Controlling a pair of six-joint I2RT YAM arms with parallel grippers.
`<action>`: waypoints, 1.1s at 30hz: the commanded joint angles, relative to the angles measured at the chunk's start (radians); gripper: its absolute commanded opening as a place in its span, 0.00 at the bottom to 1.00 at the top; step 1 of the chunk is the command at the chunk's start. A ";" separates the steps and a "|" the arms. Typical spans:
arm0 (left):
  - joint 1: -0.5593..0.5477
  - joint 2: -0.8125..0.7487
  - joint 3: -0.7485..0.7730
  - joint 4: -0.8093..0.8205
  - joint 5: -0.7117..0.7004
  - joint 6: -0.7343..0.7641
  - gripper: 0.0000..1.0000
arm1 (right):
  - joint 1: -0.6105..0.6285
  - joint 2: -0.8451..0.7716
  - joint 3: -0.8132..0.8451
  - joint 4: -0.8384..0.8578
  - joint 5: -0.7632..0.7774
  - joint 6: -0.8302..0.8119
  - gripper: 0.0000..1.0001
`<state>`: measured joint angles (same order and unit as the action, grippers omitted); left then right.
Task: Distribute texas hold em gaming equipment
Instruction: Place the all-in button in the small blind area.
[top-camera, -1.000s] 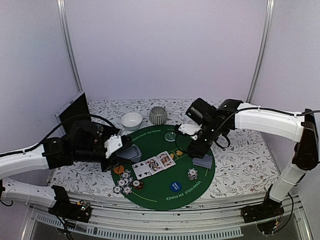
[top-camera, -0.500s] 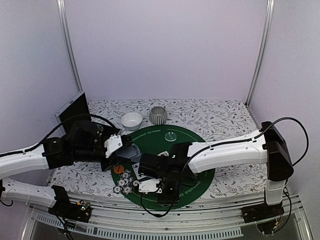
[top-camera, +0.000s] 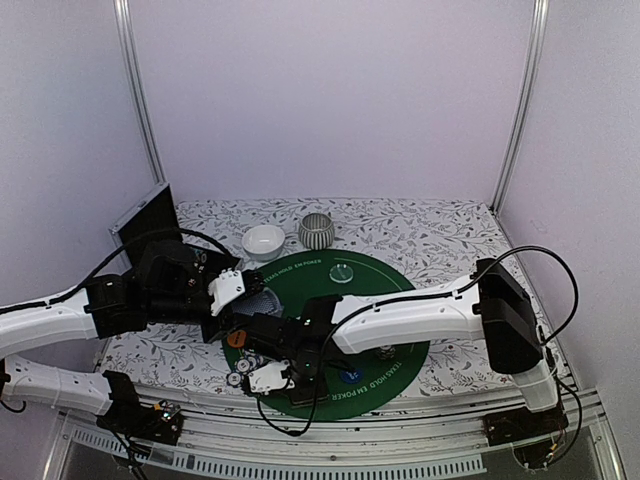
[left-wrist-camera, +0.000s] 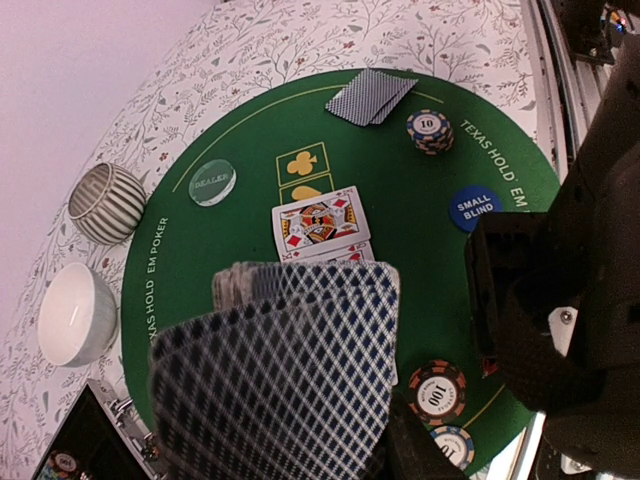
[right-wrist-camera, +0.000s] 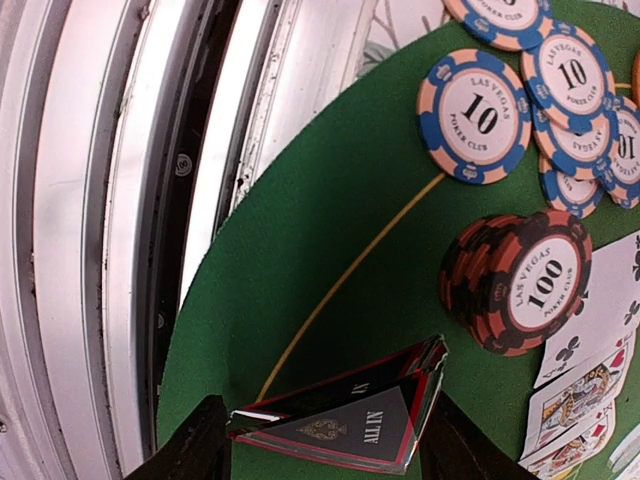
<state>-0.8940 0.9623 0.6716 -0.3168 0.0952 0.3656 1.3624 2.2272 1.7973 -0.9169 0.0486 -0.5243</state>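
Top view: left jaws clamped on the fanned cards (top-camera: 262, 303), left wrist cam has that fan sitting between the jaws, right wrist cam shows right jaws pinching the red-black triangle (right-wrist-camera: 340, 422), 100-chip stack (right-wrist-camera: 528, 281) just beyond them.

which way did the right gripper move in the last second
Yes. The right gripper crossed the green mat from its far right side to its near left edge, beside the poker chips.

Left arm (top-camera: 50, 325) was extended rightward; left gripper (top-camera: 245, 293) was clamped on a stack of playing cards (left-wrist-camera: 280, 370). Right arm (top-camera: 420, 312) stretched leftward across the near side, wrist pitched down; right gripper (right-wrist-camera: 325, 447) was closed on the red-black triangle (right-wrist-camera: 345, 420).
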 joint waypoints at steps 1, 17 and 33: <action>-0.001 -0.008 0.006 0.007 -0.001 -0.007 0.37 | 0.010 0.010 0.034 -0.027 0.014 -0.066 0.53; -0.002 -0.006 0.008 0.005 0.000 -0.007 0.38 | 0.003 -0.384 -0.284 -0.043 0.049 0.094 0.55; -0.002 -0.032 0.005 0.005 -0.007 -0.004 0.38 | -0.459 -0.549 -0.364 -0.042 0.022 0.442 0.54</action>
<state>-0.8940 0.9569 0.6716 -0.3195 0.0952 0.3656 0.9604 1.7569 1.4517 -0.9627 0.0986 -0.1955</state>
